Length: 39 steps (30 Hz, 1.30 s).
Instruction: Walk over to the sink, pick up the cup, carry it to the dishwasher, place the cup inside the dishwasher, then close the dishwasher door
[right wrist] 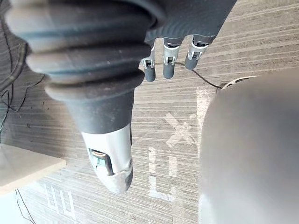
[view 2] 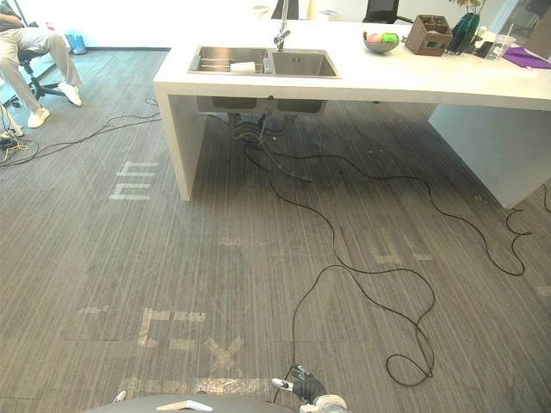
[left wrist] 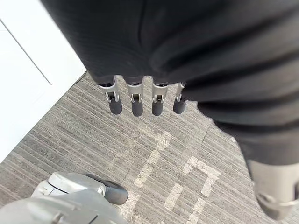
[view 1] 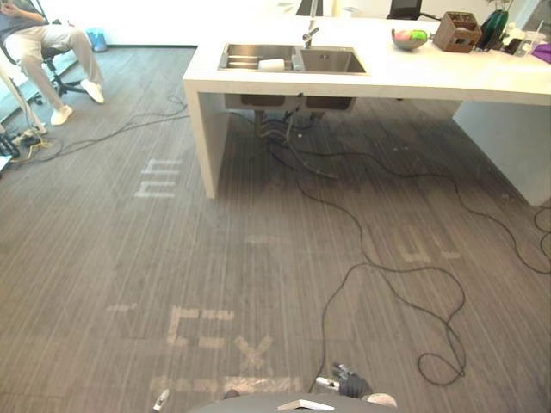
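A white cup (view 1: 271, 64) lies in the left basin of the steel sink (view 1: 331, 61), which is set in a white counter (view 1: 413, 76) far ahead across the carpet. My right hand (view 1: 349, 383) hangs low at the bottom edge of the left eye view, well short of the counter. In the right wrist view its fingers (right wrist: 168, 65) are straight and hold nothing, with the thumb (right wrist: 112, 163) apart from them. My left hand (left wrist: 136, 105) also hangs over the carpet with straight fingers and holds nothing; a fingertip of it shows as the left hand (view 1: 161, 400).
Black cables (view 1: 387, 275) loop over the grey carpet between me and the counter. A person (view 1: 39, 39) sits on a chair at the far left. A fruit bowl (view 1: 409, 39) and a wooden box (view 1: 456, 33) stand on the counter. A white panel (left wrist: 28, 93) is beside my left hand.
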{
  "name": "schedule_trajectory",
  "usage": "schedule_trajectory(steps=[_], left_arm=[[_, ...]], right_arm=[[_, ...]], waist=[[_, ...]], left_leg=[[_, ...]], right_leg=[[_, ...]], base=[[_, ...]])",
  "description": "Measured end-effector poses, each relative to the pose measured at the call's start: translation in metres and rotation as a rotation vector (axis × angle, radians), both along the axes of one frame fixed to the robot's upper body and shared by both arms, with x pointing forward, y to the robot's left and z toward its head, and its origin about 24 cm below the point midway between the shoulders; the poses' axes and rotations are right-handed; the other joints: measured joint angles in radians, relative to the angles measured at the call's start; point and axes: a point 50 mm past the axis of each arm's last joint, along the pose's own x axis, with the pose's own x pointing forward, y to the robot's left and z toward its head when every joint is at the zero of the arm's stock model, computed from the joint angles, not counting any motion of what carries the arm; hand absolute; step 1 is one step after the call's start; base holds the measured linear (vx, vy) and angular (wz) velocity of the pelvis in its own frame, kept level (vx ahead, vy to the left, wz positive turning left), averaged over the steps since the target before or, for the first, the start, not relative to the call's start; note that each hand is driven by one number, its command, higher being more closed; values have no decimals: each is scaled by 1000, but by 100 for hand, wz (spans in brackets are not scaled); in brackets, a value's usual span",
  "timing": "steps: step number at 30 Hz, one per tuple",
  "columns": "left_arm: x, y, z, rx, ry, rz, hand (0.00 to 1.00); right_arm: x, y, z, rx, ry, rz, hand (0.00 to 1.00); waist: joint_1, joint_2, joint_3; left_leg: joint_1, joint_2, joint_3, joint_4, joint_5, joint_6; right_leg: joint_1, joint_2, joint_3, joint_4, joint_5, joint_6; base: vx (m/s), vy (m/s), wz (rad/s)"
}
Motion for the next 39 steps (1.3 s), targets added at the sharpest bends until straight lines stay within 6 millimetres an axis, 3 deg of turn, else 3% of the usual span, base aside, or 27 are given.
schedule_trajectory(steps=[17, 19, 20, 22, 24, 25, 26, 28, 29, 31, 33, 34, 36, 37, 38, 39], left_arm=[[5, -2, 1, 4, -38, -22, 0], [4, -3, 0, 2, -36, -20, 0], [3, -2, 0, 5, -34, -20, 0], [4, -1, 1, 11, -42, -21, 0], [10, -1, 2, 11, -72, -12, 0], [13, -1, 3, 8, -88, 1, 0], [14, -1, 3, 3, -95, 18, 0], [15, 1, 3, 0, -100, 29, 0], [16, 1, 3, -3, -102, 30, 0], [17, 0, 3, -8, -102, 30, 0], [20, -3, 3, -17, -107, 80, 0], [22, -4, 2, -21, -111, 95, 0], [21, -7, 2, -24, -117, 137, 0], [21, -7, 2, -17, -118, 125, 0], [21, -9, 2, -10, -116, 110, 0], [18, -14, 1, -6, -110, 87, 0]], right_arm=[[16, 16, 4, 24, -86, 3, 0], [18, 18, 5, 31, -93, -6, 0], [19, 20, 6, 40, -101, -20, 0], [17, 20, 6, 36, -109, -49, 0], [20, 17, 8, 38, -117, -62, 0], [28, 13, 11, 40, -143, -108, 0], [22, 10, 9, 34, -121, -162, 0], [21, 10, 8, 41, -118, -196, 0], [20, 9, 8, 45, -120, -216, 0], [21, 5, 9, 47, -135, -246, 0], [22, 0, 13, 56, -176, -310, 0], [21, -1, 14, 56, -184, -319, 0], [22, -3, 20, 63, -234, -339, 0], [19, -3, 19, 67, -235, -354, 0], [15, -3, 19, 76, -239, -383, 0], [14, -7, 20, 68, -245, -403, 0]], waist=[[12, 1, 13], [12, -3, 21], [10, -7, 22], [12, -22, 21], [13, -20, 36], [6, -4, 70], [6, -9, 85], [6, -1, 81], [10, -1, 82], [8, 6, 87], [12, 16, 100], [13, 22, 111], [12, 33, 124], [13, 32, 123], [14, 41, 110], [13, 59, 90]], left_leg=[[39, 1, 15, 0, -11, -4], [50, -3, 7, 1, -25, 7], [58, -19, -6, 1, -36, 14], [71, -50, -11, 7, -60, 27], [77, -62, -21, 14, -66, 45], [98, -53, -39, 62, -77, 64], [94, -32, -46, 107, -112, 67], [100, -8, -65, 137, -147, 60], [105, 9, -71, 143, -164, 54], [94, 35, -73, 159, -195, 37], [97, 64, -89, 230, -276, 18], [110, 74, -91, 254, -304, 10], [171, 115, -112, 359, -441, -29], [196, 127, -117, 368, -469, -40], [247, 157, -125, 364, -506, -65], [261, 187, -122, 387, -501, -80]], right_leg=[[32, -3, 5, 10, -11, 2], [4, -19, 3, 111, -74, 12], [-30, -49, -4, 212, -135, 31], [-73, -108, -22, 346, -210, 102], [-179, -157, -16, 618, -205, 84], [-224, -168, -3, 755, -192, 44], [-236, -153, 7, 759, -235, 41], [-245, -124, -2, 673, -256, 36], [-281, -109, -9, 576, -246, 37], [-341, -94, -18, 388, -148, 43], [-390, -94, -16, 191, -4, 60], [-394, -93, -11, 179, 11, 60], [-385, -80, 39, 225, 8, 47], [-372, -76, 46, 247, -6, 32], [-367, -59, 51, 301, 34, 12], [-393, -46, 43, 404, 46, 4]], base=[[-4, -1, -2], [-32, 17, 12], [-6, 43, 32], [74, 53, 35], [111, 48, 26], [140, 33, 36], [126, 19, 36], [135, -13, 18], [278, -56, 6], [300, -79, 2], [347, -144, 16], [396, -196, 24], [477, -245, 36], [601, -325, 43], [663, -331, 41], [830, -419, 38]])
